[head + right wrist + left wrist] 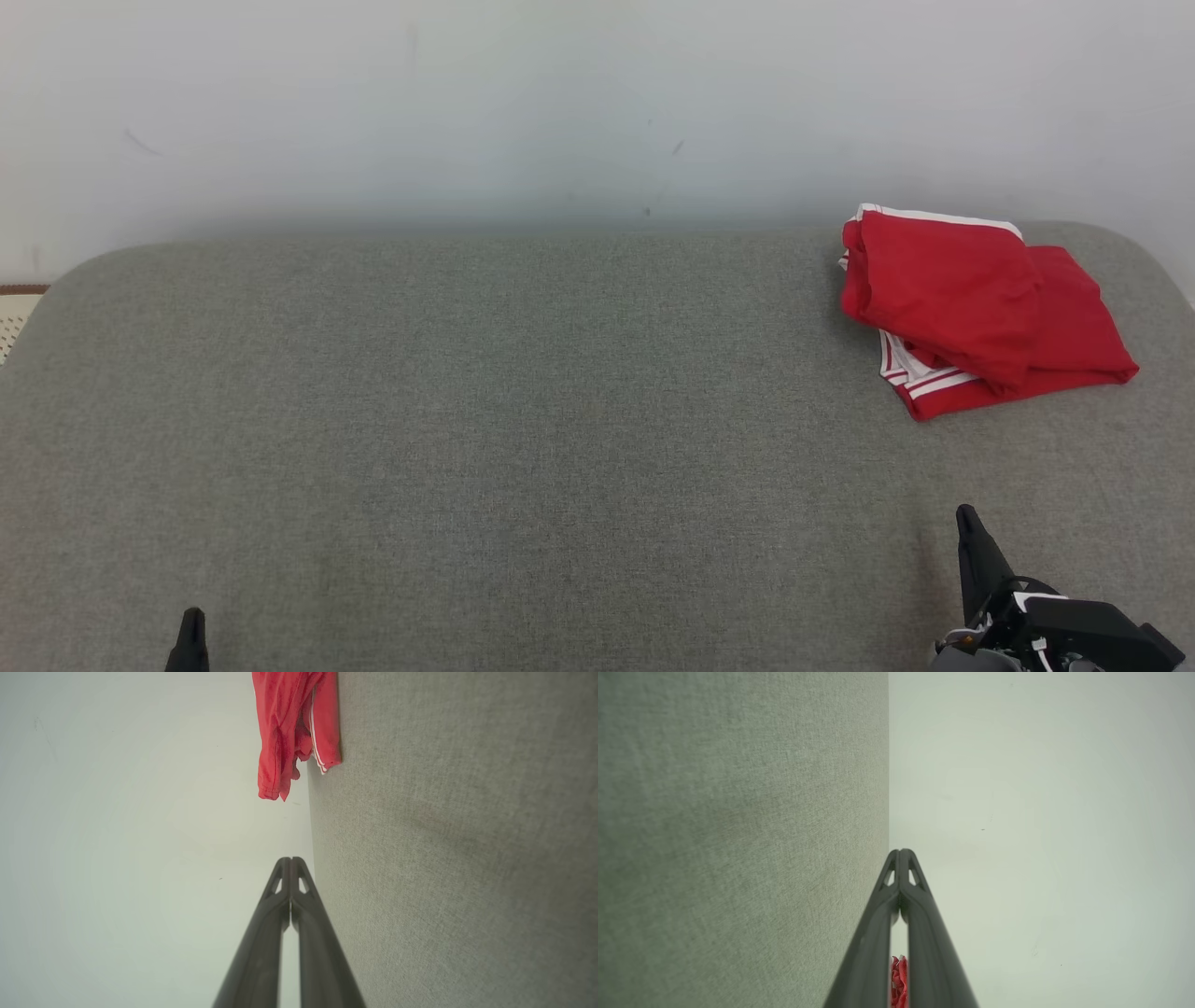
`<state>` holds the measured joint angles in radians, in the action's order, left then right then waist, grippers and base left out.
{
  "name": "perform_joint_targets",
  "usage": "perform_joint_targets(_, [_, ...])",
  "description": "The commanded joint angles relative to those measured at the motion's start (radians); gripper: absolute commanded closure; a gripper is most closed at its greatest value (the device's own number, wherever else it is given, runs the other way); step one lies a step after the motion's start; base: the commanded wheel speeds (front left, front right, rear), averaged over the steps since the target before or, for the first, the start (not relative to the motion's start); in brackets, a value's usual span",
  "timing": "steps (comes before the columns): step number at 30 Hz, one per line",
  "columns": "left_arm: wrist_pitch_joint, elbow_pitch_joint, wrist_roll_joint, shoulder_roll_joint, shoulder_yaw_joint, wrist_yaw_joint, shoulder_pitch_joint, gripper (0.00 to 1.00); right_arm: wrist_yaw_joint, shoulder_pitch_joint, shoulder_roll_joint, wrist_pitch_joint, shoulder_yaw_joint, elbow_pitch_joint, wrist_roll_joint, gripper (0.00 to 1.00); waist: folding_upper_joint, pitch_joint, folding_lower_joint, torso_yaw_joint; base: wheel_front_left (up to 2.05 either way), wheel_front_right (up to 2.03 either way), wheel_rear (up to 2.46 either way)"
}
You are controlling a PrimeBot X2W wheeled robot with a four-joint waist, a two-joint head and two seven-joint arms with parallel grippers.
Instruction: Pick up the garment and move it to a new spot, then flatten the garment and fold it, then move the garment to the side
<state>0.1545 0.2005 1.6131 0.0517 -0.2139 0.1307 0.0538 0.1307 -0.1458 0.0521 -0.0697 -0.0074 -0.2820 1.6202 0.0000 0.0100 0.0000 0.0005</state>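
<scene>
Grey cushion (560, 420): a broad padded top with rounded corners, bare fabric across its whole middle.
Wall (560, 112): pale and plain, rising straight behind the cushion's far edge.
Left gripper (192, 623): low over the cushion's near left edge. Its wrist view shows the two dark fingers pressed tip to tip with nothing between them. The red sliver in the gap lower down looks like cloth seen far beyond, not cloth in its grip.
Garment (971, 299): red with white stripes, lying in loose uneven layers on the cushion's far right corner, close to the rim and the wall.
Right gripper (966, 521): over the cushion's near right edge, fingers closed flat together and empty, pointing towards the far edge where the garment lies.
Risk, shut fingers: reaching in like this would likely shove the cloth rather than catch it, so the claw needs to spread first.
Risk, rim: the pile sits so near the rounded corner that a push outward or backward could tip it off the cushion or down behind it.
Risk, layers: a pinch on the top layer alone would probably peel it up and leave the rest behind.
Containers: I see no bin, basket or tray on the cushion, so nothing is being held in one.
</scene>
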Motion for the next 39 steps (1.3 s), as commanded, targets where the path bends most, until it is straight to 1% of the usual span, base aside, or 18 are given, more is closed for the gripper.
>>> perform_joint_targets(1, [0.003,0.004,0.002,0.000,-0.004,0.004,0.006,1.00,0.000,-0.002,-0.003,0.000,-0.001,-0.001,0.002,1.00,0.0000,0.000,0.0000,0.000,0.00,0.00,0.00])
perform_joint_targets(39, [0.005,0.003,-0.002,-0.002,-0.006,0.004,0.005,1.00,0.000,-0.002,-0.003,0.002,0.002,-0.001,0.006,1.00,0.0000,0.000,0.0000,0.000,0.00,0.00,0.00])
